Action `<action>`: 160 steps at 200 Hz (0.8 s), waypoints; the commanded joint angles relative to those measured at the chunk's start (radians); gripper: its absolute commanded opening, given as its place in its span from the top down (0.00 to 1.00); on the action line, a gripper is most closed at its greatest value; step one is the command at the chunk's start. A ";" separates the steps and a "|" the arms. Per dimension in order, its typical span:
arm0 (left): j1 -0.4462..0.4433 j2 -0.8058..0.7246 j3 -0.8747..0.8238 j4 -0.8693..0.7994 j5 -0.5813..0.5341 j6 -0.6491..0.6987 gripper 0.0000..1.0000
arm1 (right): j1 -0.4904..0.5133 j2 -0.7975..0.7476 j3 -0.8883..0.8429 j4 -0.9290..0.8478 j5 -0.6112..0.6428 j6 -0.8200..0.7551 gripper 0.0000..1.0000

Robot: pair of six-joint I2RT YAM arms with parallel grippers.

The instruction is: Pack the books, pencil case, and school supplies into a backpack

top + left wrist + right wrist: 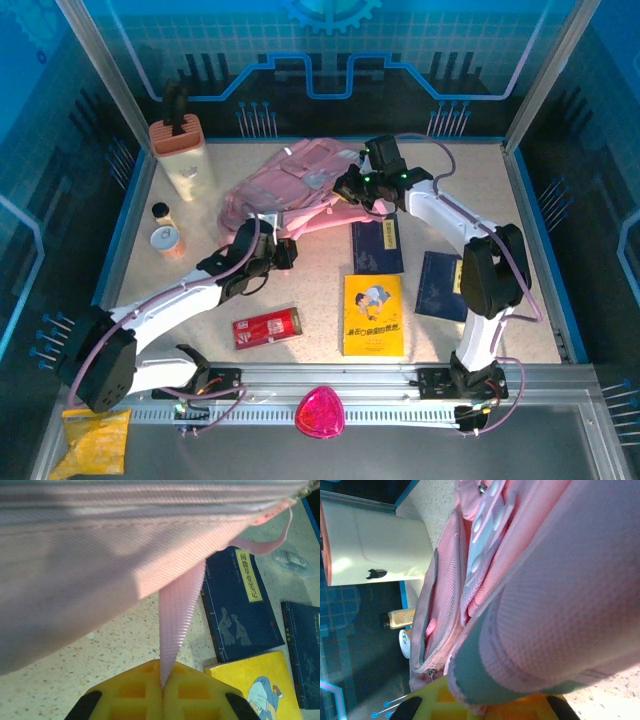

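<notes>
Speckled table (320, 285) holds the backpack (290, 185) at far centre, with the books (373, 315) near right. Left gripper (162, 680) pinches its strap (177, 615); right gripper (480, 705), closed, seems to clamp its padded edge. This looks like the opening step; next, the mouth must be spread.

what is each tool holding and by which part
Left tool: shut on the backpack, by its thin pink strap. Right tool: shut on the same backpack, by a padded edge.
</notes>
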 commanded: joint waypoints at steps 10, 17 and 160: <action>-0.035 0.070 0.063 -0.036 0.023 -0.051 1.00 | -0.053 0.018 0.059 -0.004 0.035 -0.085 0.84; -0.037 0.085 0.072 -0.035 0.022 -0.065 1.00 | -0.052 0.014 0.056 -0.015 0.032 -0.094 0.77; -0.038 0.127 0.117 -0.065 0.017 -0.057 1.00 | 0.119 -0.278 -0.391 0.087 0.039 0.107 0.14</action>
